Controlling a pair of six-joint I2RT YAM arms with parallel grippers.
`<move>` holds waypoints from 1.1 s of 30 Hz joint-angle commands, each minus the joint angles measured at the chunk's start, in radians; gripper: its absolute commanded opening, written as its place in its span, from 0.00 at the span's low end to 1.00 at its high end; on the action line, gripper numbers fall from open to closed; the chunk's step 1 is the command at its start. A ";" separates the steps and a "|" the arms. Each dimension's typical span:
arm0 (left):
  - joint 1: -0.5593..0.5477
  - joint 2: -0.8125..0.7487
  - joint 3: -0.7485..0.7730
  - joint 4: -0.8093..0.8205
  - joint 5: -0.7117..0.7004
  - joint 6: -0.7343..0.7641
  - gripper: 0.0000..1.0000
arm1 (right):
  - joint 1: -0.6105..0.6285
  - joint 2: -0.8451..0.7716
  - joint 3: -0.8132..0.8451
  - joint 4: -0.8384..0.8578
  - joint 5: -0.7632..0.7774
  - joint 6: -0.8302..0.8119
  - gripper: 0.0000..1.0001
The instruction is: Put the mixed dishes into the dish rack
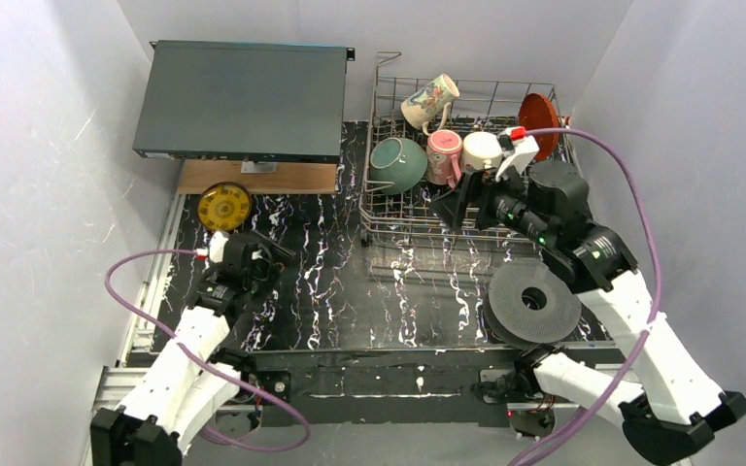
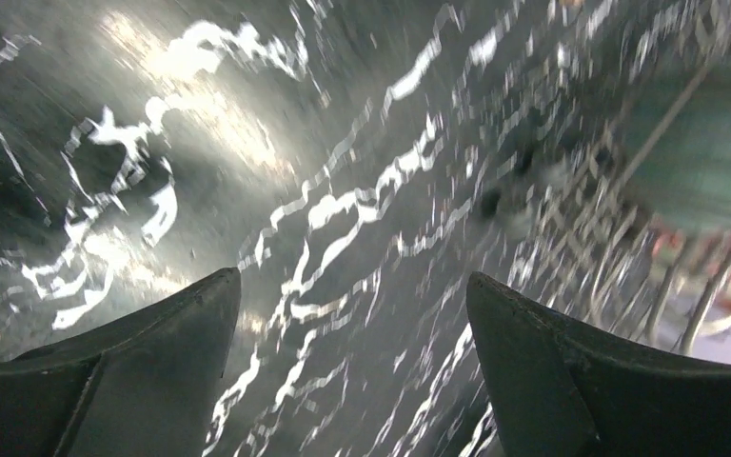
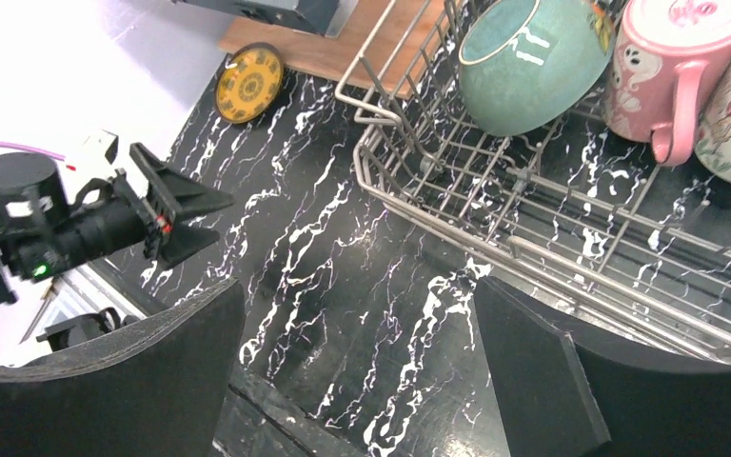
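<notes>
Yellow dish (image 1: 224, 206) near left gripper (image 2: 352, 276)

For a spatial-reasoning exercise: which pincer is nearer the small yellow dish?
Left. The left pincer is just near-side and right of the small yellow dish; the right pincer is far across, at the front edge of the dish rack.

- White walls (image 1: 49, 146) close off the back and both sides; light even.
- Black, white-veined tabletop (image 1: 330, 282); glare patch (image 2: 200, 48) beyond the left fingers (image 2: 152, 381), toward their left.
- Flat dark grey box (image 1: 243, 97) well beyond those fingers; wooden board (image 1: 272, 178) at its near edge.
</notes>
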 commanded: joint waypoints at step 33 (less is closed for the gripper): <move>0.584 0.990 0.003 1.276 -0.015 -0.225 0.50 | -0.002 -0.226 -0.056 -0.048 0.169 -0.134 0.98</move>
